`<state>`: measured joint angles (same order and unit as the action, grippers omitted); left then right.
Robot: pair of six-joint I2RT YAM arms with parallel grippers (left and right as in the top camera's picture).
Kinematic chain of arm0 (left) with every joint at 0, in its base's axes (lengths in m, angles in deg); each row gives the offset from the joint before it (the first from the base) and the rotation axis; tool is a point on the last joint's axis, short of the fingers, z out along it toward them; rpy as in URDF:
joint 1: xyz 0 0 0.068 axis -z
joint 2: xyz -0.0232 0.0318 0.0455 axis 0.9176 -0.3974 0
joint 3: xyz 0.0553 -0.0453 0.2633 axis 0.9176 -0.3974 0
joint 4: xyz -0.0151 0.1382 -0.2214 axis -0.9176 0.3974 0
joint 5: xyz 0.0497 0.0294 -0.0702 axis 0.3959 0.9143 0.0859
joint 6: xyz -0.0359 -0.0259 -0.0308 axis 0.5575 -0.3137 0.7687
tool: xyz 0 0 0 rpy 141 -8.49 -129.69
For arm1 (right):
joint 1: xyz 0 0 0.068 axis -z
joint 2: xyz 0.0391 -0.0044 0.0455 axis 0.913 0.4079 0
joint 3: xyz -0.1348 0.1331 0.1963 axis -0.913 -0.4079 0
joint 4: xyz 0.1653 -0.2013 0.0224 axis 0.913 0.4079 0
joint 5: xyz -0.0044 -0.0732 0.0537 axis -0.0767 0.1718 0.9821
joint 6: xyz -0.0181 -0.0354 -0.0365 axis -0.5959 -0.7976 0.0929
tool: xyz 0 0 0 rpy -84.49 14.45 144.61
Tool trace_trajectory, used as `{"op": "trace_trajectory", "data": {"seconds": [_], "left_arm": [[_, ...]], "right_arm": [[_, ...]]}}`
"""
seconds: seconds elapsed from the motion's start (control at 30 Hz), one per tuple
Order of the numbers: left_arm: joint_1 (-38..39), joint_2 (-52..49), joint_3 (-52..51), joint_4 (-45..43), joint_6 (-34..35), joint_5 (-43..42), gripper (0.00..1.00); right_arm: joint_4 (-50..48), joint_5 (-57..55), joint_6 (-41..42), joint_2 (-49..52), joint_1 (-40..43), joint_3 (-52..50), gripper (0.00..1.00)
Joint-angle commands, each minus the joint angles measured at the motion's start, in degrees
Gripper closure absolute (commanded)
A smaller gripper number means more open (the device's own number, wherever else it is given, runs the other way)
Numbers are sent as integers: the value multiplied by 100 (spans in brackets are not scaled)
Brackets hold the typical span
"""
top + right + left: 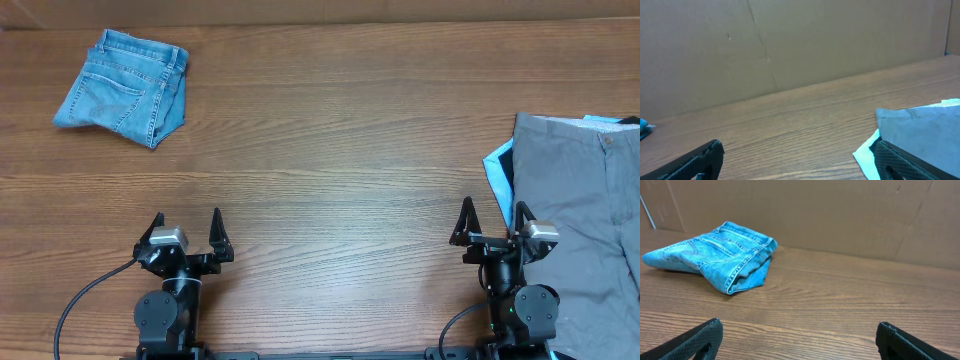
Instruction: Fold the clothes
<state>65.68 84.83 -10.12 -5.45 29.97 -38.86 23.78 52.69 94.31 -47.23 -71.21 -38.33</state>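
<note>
Denim garment looks folded, lies well ahead and left of left gripper. Grey shorts flat, unfolded, just right of right gripper. Both empty, jaws wide apart. Folding of shorts not yet begun, I judge.

It looked like a robot lab or test bench, not a home. A left arm and a right arm stood mounted at the near edge of a wood-grain table, and a black cable looped away from the left one. Plain brown cardboard walled off the far side in both wrist views, and the only other things on the table were folded jeans in the far left corner and grey shorts spread over a light blue cloth at the right edge.
</note>
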Motion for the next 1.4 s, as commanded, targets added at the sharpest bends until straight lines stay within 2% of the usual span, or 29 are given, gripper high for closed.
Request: {"op": "trace_trajectory", "data": {"seconds": [0.0, 0.83, 0.97, 1.03, 1.17, 1.27, 1.37], "left_arm": [[-52, 26, -17, -4, 52, -48, 0], [-52, 26, -17, -11, 39, -46, 0], [-57, 26, -20, -358, -146, 470, 0], [-55, 26, -17, -358, -31, 247, 0], [-57, 26, -20, -262, 245, -579, 0], [-57, 26, -13, -553, 542, -1180, 0], [-57, 26, 247, -942, 767, -1333, 0]], "right_arm": [[-28, 4, 0, -39, 22, -57, 0], [-28, 4, 0, -39, 22, -57, 0], [-160, 4, 0, -39, 22, -57, 0], [-153, 20, 4, -39, 20, -57, 0], [55, 761, 212, -39, 15, -57, 0], [-70, 1235, 933, -39, 15, -57, 0], [-385, 1554, 1515, -39, 15, 9, 0]]}}
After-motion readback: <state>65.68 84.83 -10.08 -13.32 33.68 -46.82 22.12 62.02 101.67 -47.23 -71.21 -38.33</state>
